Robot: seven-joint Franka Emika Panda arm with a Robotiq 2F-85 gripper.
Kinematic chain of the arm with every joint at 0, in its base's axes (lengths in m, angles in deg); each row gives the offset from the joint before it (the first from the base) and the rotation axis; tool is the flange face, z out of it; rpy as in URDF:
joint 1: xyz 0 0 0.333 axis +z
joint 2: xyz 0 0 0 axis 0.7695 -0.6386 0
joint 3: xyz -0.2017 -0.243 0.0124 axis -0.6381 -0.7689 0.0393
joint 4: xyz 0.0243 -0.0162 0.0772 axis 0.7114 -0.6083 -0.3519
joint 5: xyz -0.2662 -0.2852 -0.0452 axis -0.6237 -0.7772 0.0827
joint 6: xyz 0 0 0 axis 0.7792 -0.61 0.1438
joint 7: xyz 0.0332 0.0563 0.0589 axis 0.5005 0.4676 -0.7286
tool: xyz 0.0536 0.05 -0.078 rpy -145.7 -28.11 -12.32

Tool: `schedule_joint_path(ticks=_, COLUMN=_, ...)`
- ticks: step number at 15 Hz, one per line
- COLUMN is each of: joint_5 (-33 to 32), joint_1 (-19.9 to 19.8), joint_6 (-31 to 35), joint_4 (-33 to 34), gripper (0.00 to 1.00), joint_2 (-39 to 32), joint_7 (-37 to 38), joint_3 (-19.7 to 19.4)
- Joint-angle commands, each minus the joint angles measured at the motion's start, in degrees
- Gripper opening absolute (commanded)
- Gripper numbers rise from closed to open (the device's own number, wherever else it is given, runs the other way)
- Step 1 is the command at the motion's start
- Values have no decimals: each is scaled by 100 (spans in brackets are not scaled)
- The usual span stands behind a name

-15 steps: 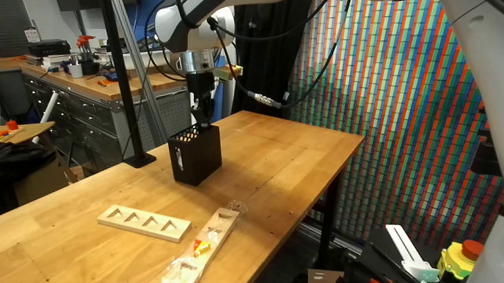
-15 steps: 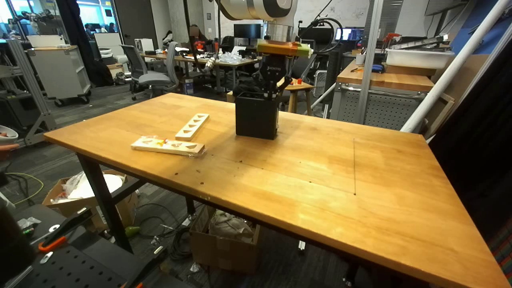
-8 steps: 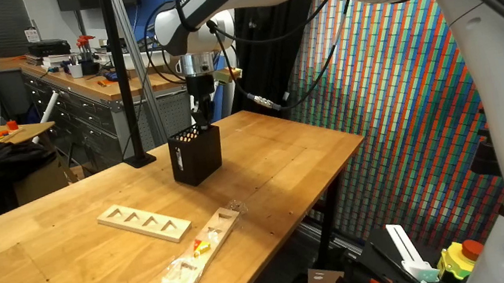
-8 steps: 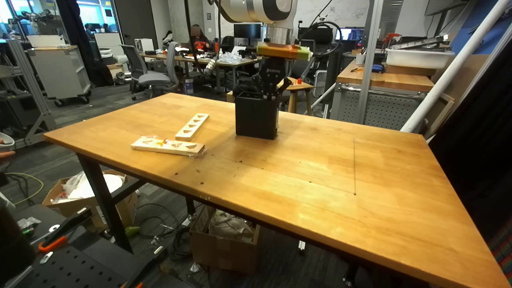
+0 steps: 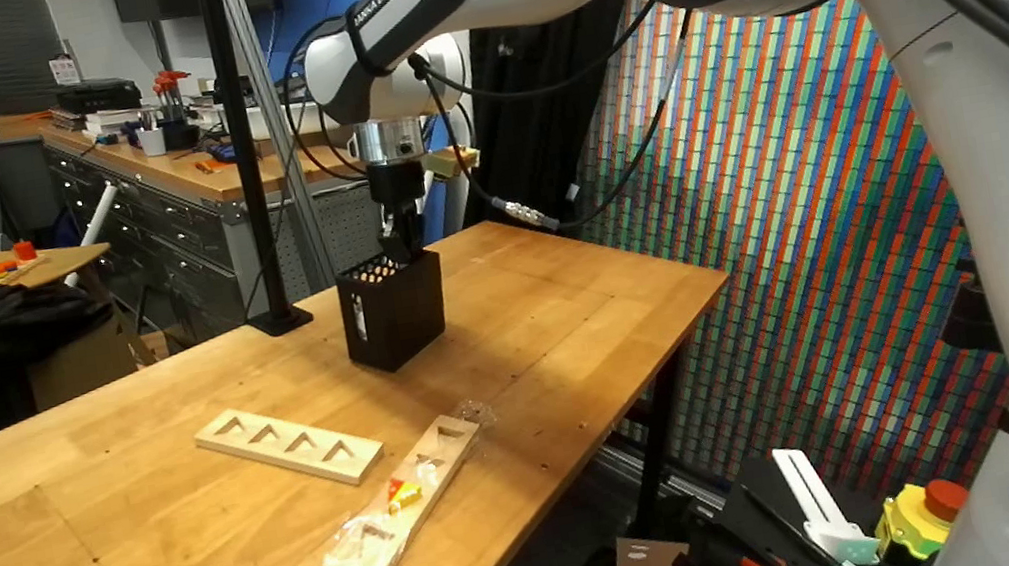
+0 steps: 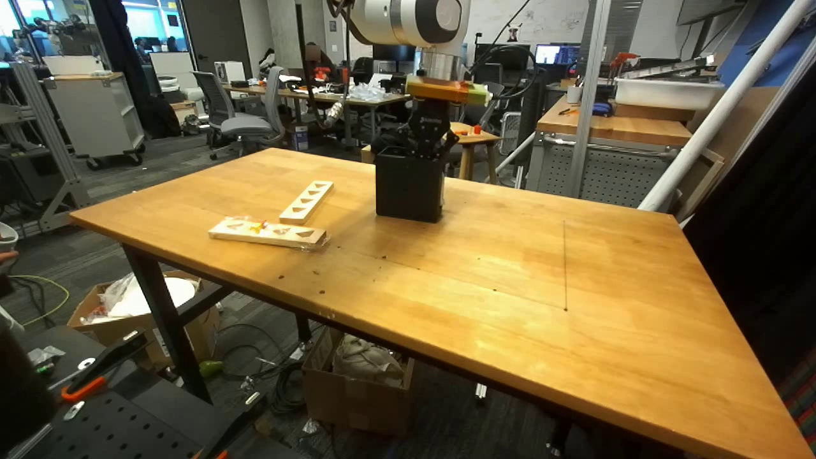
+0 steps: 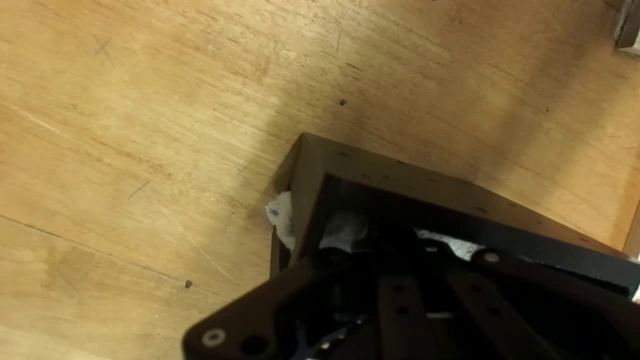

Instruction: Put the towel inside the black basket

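The black basket point(image 5: 415, 312) stands upright on the wooden counter point(image 6: 510, 255), and the end effector point(image 6: 426, 152) points down into it, its fingertips hidden below the rim in both exterior views. The towel point(image 7: 282, 215) is in the basket: in the wrist view its white cloth shows in the dark interior beside the finger linkages, and a small bit of it pokes out through an opening in the basket's wall. The fingers are shut, but whether they have hold of the towel, I cannot tell; the inside is dark and the linkages cover much of it. Elsewhere on the counter, apart from the basket, lie a bare wooden strip point(image 5: 290, 447) with triangular recesses and, near it and at an angle to it, a similar wrapped strip point(image 5: 425, 483) in clear plastic point(image 5: 475, 414), with red and yellow pieces point(image 5: 403, 496) showing on it.
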Motion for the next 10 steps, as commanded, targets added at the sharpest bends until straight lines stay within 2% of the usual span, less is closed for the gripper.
schedule_joint_path(ticks=1, joint_5=96, joint_1=-8, joint_6=67, joint_4=119, gripper=0, joint_2=-172, joint_7=-135, joint_3=70)
schedule_joint_path(ticks=10, joint_5=119, joint_1=-22, joint_6=99, joint_4=94, gripper=0, joint_2=-254, joint_7=-183, joint_3=143)
